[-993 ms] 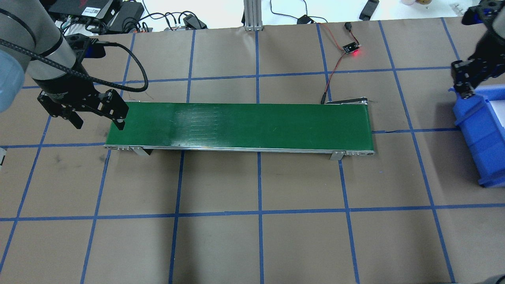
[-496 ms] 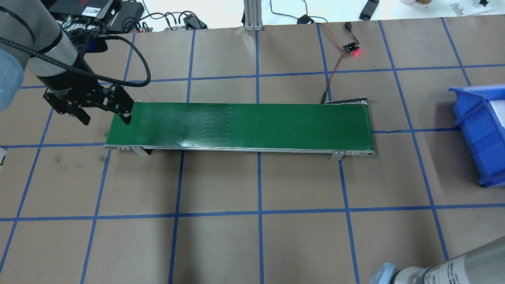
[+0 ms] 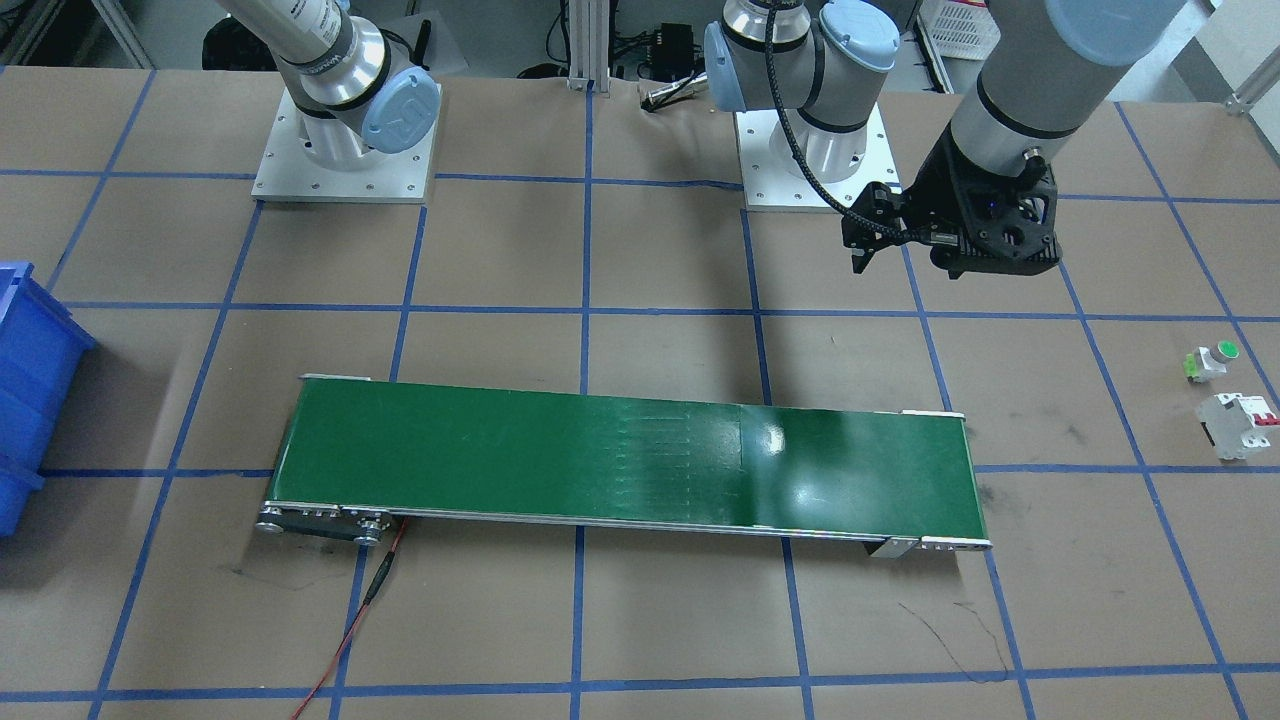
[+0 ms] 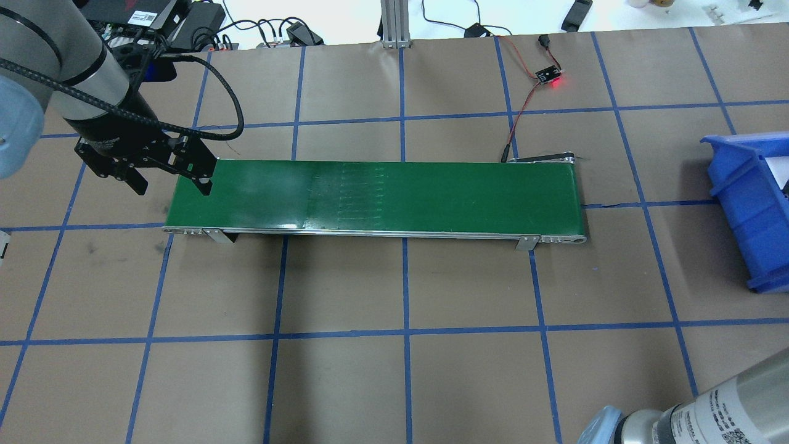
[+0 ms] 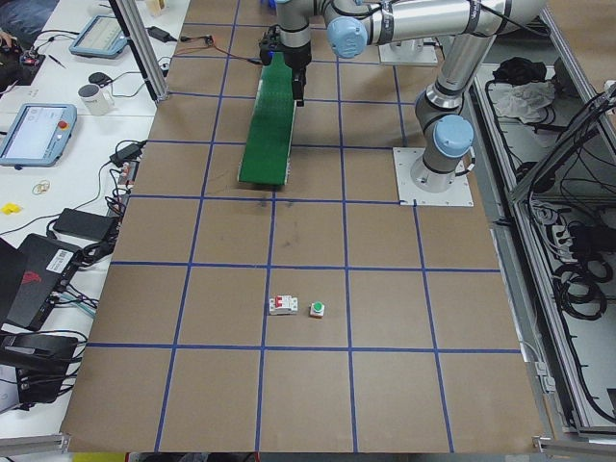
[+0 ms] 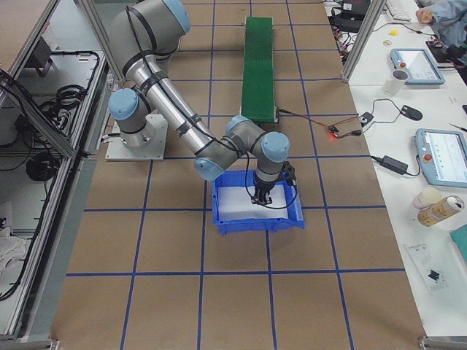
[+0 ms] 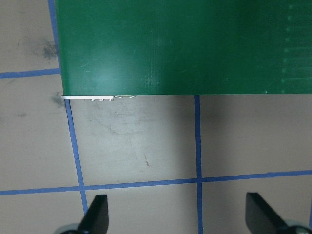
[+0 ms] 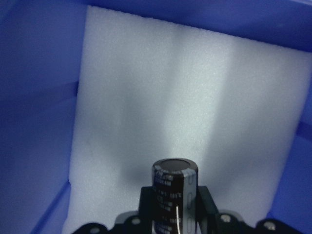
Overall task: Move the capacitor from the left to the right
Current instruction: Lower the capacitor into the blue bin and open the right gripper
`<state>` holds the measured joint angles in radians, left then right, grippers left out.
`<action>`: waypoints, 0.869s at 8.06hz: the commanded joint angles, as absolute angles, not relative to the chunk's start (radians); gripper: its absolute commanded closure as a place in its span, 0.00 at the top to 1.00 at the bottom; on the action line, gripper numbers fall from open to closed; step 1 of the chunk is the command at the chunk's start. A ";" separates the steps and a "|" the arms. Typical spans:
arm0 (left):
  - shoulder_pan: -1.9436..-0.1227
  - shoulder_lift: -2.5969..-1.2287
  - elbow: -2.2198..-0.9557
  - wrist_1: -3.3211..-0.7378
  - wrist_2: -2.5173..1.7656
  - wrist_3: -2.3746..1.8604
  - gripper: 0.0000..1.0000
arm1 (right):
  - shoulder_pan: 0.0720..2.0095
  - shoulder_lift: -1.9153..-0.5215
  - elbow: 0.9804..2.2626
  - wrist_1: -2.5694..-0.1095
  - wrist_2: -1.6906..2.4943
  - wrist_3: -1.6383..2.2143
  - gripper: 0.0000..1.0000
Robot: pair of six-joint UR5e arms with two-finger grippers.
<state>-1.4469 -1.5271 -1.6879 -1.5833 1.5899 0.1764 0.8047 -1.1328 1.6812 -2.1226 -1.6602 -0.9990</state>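
Note:
The capacitor (image 8: 174,190), a stubby black cylinder with pale markings, stands upright between the fingers of my right gripper (image 8: 174,207), which is shut on it. It hangs just above the white foam pad (image 8: 195,87) inside the blue bin (image 8: 39,73). The exterior right view shows this gripper (image 6: 260,195) over the bin (image 6: 257,219). My left gripper (image 4: 172,184) is open and empty above the left end of the green conveyor belt (image 4: 376,194). Its fingertips (image 7: 97,214) hover over bare table beside the belt (image 7: 170,44).
A white breaker (image 3: 1238,424) and a green-capped push button (image 3: 1210,361) sit on the table to the robot's left of the belt (image 3: 620,465). A small sensor board with a red light (image 4: 548,77) and its wires lie behind the belt. The blue bin (image 4: 749,203) is at the right edge.
My left gripper has moved a little up and right in the overhead view, toward the belt's left end. My right gripper has left the view's upper right; its arm now shows at bottom right.

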 commanded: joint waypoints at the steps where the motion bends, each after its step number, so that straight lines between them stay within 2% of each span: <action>1: -1.460 -1.531 -1.689 -1.580 1.595 0.176 1.00 | 0.804 -1.138 1.689 -2.143 -1.651 -0.994 1.00; 3: -1.460 -1.531 -1.689 -1.580 1.595 0.176 1.00 | 0.805 -1.236 1.686 -2.106 -1.629 -0.988 1.00; 5: -1.462 -1.531 -1.689 -1.580 1.595 0.176 1.00 | 0.828 -1.384 1.677 -1.961 -1.500 -0.953 1.00; 7: -1.460 -1.531 -1.689 -1.580 1.594 0.176 1.00 | 0.943 -1.495 1.626 -1.796 -1.494 -0.806 1.00</action>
